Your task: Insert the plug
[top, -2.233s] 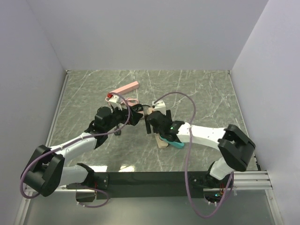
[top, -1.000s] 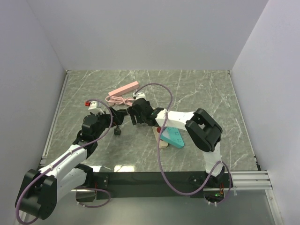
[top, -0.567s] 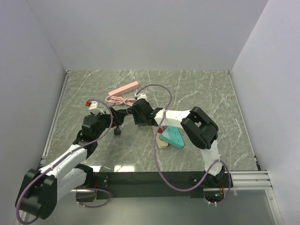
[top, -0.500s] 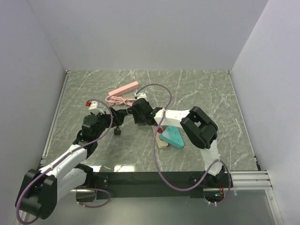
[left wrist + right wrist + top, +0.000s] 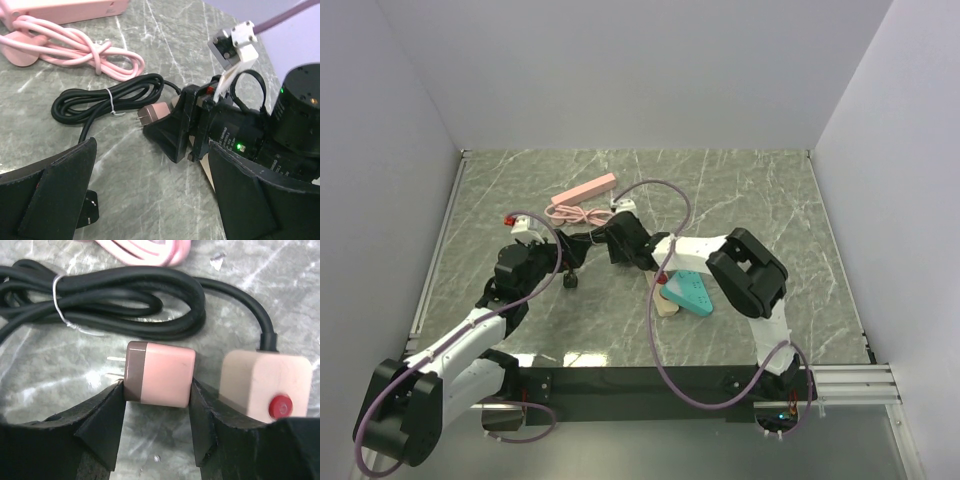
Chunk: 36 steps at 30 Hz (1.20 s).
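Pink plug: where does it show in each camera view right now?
Top external: not visible, covered by the right gripper.
Left wrist: pink plug at centre, between the right gripper's fingers.
Right wrist: centre, fingers against both sides.
Shared landmark: the coiled black cord beside it.

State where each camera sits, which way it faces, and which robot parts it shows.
Top external: above and behind, looking down on the table; both arms show.
Left wrist: looks across at the right gripper; own open fingers frame it.
Right wrist: looks down at the pink plug between its own fingers.
Shared: both wrist views show that plug.
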{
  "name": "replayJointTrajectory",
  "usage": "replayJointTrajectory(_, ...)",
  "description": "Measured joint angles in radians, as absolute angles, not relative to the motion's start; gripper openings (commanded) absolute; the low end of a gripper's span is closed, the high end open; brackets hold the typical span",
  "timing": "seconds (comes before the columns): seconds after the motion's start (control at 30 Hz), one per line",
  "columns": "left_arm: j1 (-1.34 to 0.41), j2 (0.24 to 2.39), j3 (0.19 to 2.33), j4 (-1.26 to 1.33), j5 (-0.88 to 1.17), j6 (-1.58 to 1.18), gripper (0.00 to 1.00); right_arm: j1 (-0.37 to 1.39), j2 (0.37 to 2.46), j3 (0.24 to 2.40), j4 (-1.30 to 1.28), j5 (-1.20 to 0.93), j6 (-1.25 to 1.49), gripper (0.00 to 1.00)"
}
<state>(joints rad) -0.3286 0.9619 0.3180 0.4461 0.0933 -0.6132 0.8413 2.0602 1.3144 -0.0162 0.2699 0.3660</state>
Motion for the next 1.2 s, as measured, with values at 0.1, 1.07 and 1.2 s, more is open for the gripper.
replayJointTrajectory(0.1, -0.329, 0.96, 0.318, 0.451, 0.112, -0.614, 0.99, 0.842, 2.002, 1.218, 0.056, 0.26, 0.355, 0.02)
replayJointTrajectory(1.07, -0.524, 0.959, 0.411, 0.469, 0.389, -0.636, 0.99, 0.961, 1.262, 0.667, 0.354, 0.03, 0.041, 0.0)
replayJointTrajectory(1.2, -0.55, 0.961, 0.418, 0.447, 0.359, -0.62, 0.94, 0.983, 1.266, 0.667, 0.345, 0.04, 0.031, 0.0)
